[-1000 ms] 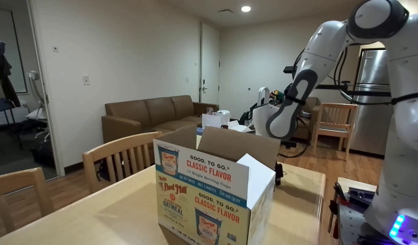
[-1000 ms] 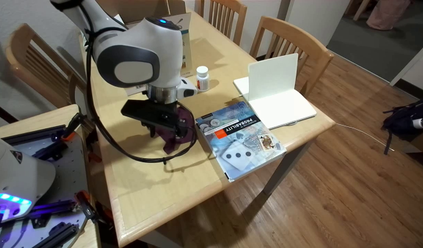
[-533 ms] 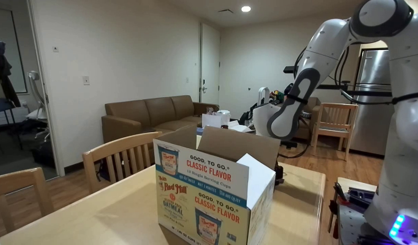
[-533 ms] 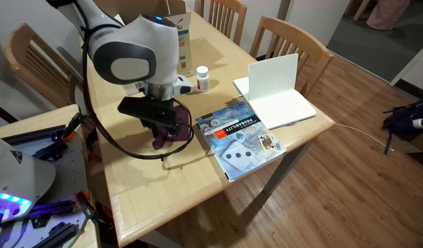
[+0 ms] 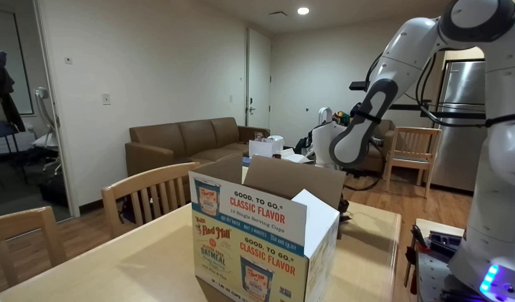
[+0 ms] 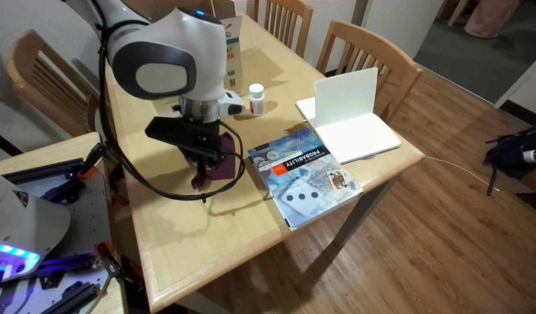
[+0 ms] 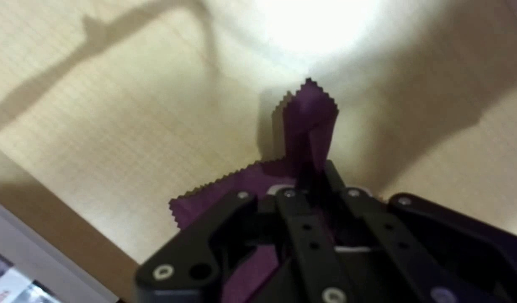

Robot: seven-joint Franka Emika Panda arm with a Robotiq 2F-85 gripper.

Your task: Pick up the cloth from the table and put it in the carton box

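Grasp made, delivery pending — operating from afar, I hold the purple cloth (image 7: 311, 115) pinched in closed jaws, one zigzag-edged tip poking out past them. It droops over the tabletop (image 6: 185, 244), near the carton box (image 5: 249, 239) but outside it; whether its lower part touches down, I cannot tell. By my reading the pickup is all but done — carrying the cloth into the carton box and letting go remain.

A lounge — brown sofa (image 5: 190, 140), steel fridge (image 5: 459, 155).
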